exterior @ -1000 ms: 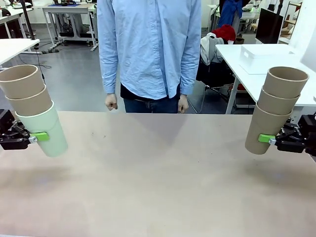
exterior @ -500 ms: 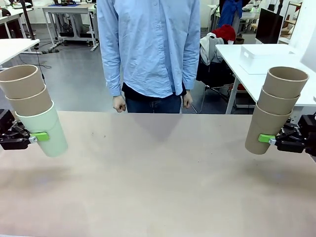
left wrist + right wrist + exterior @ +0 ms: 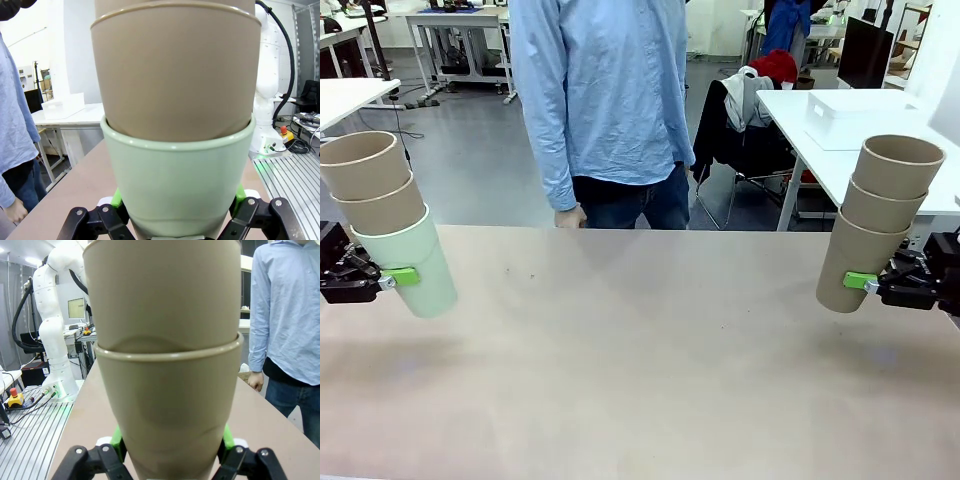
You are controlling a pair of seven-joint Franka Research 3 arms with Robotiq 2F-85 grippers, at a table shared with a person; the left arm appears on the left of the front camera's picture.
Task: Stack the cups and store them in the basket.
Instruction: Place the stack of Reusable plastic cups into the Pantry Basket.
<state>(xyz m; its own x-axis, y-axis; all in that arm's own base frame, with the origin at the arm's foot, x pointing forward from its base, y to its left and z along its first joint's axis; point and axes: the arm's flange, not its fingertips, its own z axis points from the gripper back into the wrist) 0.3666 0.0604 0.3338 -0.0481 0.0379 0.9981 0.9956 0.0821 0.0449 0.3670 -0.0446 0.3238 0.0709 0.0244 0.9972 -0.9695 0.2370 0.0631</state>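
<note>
My left gripper (image 3: 398,277) is shut on a pale mint green cup (image 3: 415,265) with two tan cups (image 3: 375,190) nested in it. That stack hangs above the table's left edge, leaning left at the top. In the left wrist view the green cup (image 3: 177,170) sits between the green pads (image 3: 117,197) with a tan cup (image 3: 175,75) inside it. My right gripper (image 3: 860,281) is shut on the bottom cup of a stack of three tan cups (image 3: 875,220), held above the right edge. In the right wrist view, that bottom cup (image 3: 170,405) is clamped between the pads. The basket is out of view.
A person in a light blue shirt (image 3: 605,100) stands at the far side, one hand (image 3: 570,216) near the table's edge. The tan tabletop (image 3: 640,350) stretches between the two stacks. White tables (image 3: 800,110) stand beyond on the right.
The person has turned and shifted toward the picture's left. Both arms and their cup stacks have not moved.
</note>
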